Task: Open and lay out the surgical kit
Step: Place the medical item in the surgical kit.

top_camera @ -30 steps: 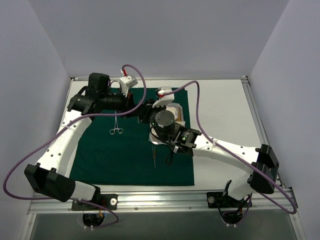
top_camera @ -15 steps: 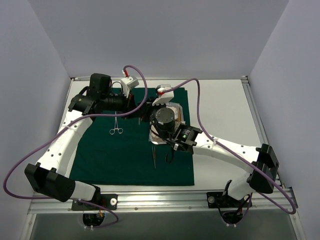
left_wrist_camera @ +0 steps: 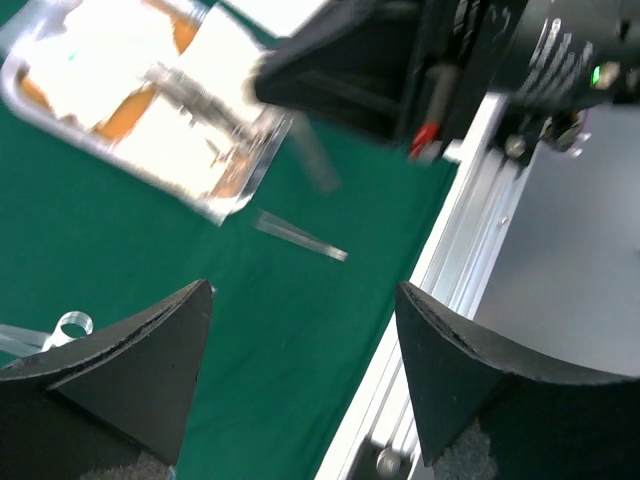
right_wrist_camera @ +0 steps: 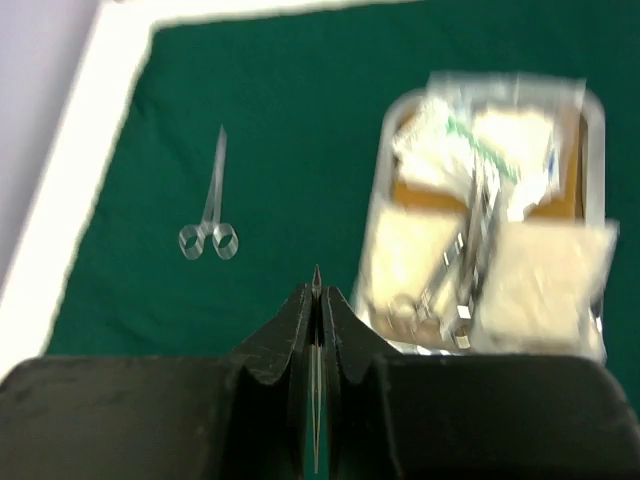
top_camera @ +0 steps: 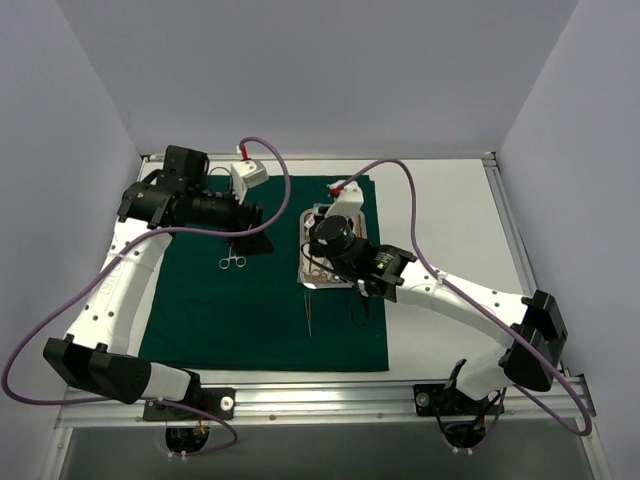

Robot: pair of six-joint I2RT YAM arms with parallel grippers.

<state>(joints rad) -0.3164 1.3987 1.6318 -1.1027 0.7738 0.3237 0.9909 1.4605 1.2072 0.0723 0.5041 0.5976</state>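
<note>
Green cloth (top_camera: 250, 310) carries the clamp (top_camera: 232, 262) just beside the spread left gripper (top_camera: 256, 242).

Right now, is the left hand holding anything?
No, the left hand is open, its fingers spread wide above the green drape with nothing between them.

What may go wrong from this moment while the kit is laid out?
The right gripper pinches a thin pointed tool in shut jaws; it might slip or twist out. The tray is piled with packets and a clamp, so lifting one item may drag others out. The left gripper hangs open over the green cloth; coming down, it may snag it.
</note>
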